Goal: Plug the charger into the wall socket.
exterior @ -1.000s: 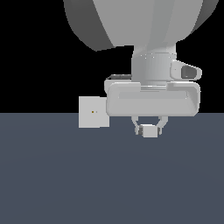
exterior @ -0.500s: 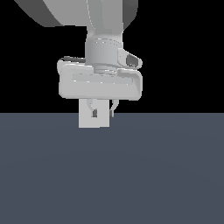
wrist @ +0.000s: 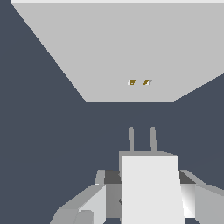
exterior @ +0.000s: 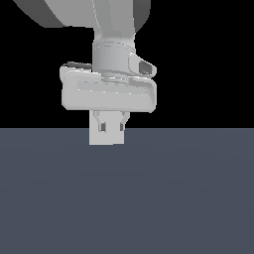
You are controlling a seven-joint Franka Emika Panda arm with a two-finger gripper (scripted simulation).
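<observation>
In the wrist view my gripper [wrist: 146,181] is shut on the charger [wrist: 151,192], an off-white block with two thin prongs [wrist: 131,139] pointing toward the wall socket [wrist: 109,48]. The socket is a flat off-white plate with two tiny dots [wrist: 132,82] at its centre. A gap remains between the prongs and the plate. In the exterior view the gripper [exterior: 111,127] hangs right in front of the socket [exterior: 106,140]. There the charger between the fingers blends with the plate behind it.
A dark grey-blue floor [exterior: 149,198] spreads below the gripper and the socket. The background above it is black. Nothing else stands in view.
The gripper with the charger moved toward the exterior view's left, from beside the socket to directly in front of it. It has barely shifted in the last half second.
</observation>
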